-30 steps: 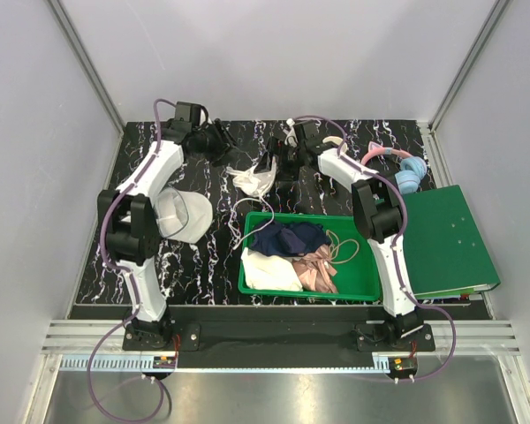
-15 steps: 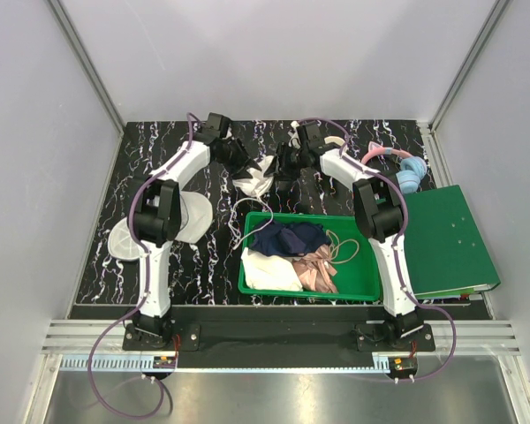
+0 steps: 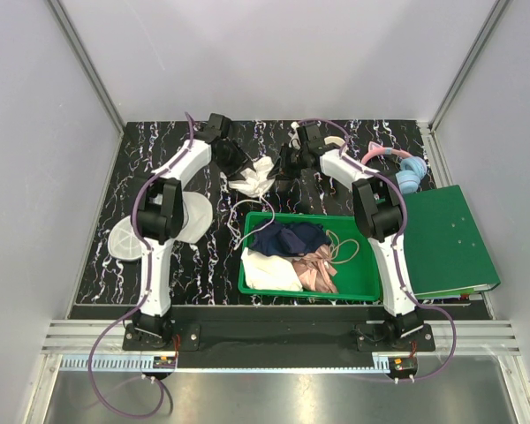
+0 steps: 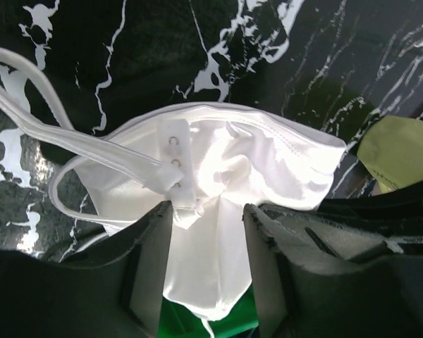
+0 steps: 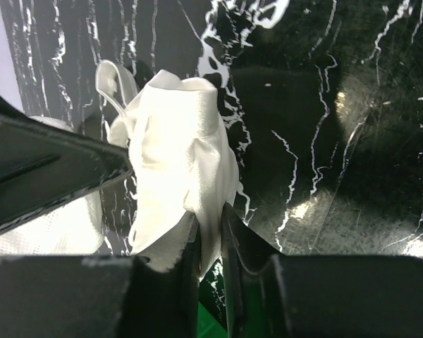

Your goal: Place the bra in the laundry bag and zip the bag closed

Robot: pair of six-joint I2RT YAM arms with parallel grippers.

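1. The laundry bag [image 3: 124,240] lies open on the black marbled table [image 3: 159,141]. Its two mesh halves sit side by side at 9 o'clock from the green bin [image 3: 353,294], partly hidden behind the left arm [image 3: 159,212] and well apart from the bra [image 3: 254,177].
2. The left gripper [image 3: 232,159] sits at the bra's 10 o'clock. In its wrist view the fingers [image 4: 151,267] stand half-closed on either side of a fold of white cloth and are still closing, so it is not yet grasping the bra.
3. The bra is bunched between the two grippers, at 11 o'clock from the bin and just past its far rim. A thin strap and the hook band show in the left wrist view.
4. The right gripper [image 3: 283,168] is at the bra's 3 o'clock. Its fingers [image 5: 190,246] are nearly together, clenched on a pinch of the bra's fabric.
5. The bin holds dark blue, cream and pink-beige garments.
6. A green binder [image 3: 446,238] lies at the bin's 3 o'clock, just beside it.
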